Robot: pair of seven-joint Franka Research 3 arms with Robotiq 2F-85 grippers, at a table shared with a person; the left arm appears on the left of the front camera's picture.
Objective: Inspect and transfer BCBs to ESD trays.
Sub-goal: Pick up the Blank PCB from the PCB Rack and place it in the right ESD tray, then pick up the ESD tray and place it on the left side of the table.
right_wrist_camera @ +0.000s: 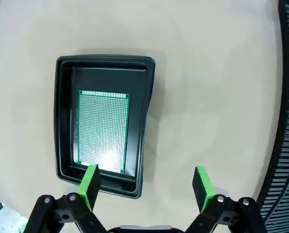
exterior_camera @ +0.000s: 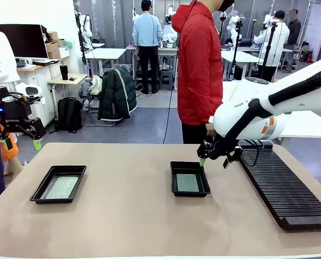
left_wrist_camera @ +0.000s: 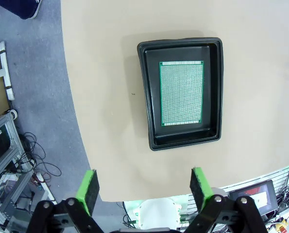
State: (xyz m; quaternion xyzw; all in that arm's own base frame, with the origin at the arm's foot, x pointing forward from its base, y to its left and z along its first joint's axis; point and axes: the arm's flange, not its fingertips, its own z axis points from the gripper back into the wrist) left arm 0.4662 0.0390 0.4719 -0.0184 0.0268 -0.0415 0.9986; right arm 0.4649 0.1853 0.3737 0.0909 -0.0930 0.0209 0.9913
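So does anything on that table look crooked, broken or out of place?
Nothing stands out. Each black tray, left and right, holds one green board lying flat inside its rim, left board and right board. The slotted rack sits squarely at the table's right side.

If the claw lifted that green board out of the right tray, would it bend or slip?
The board looks thin, flat and rigid, so probably stiff and light. Its face shines, so it may slip. Lying flat inside the tray, its edges look hard to reach.
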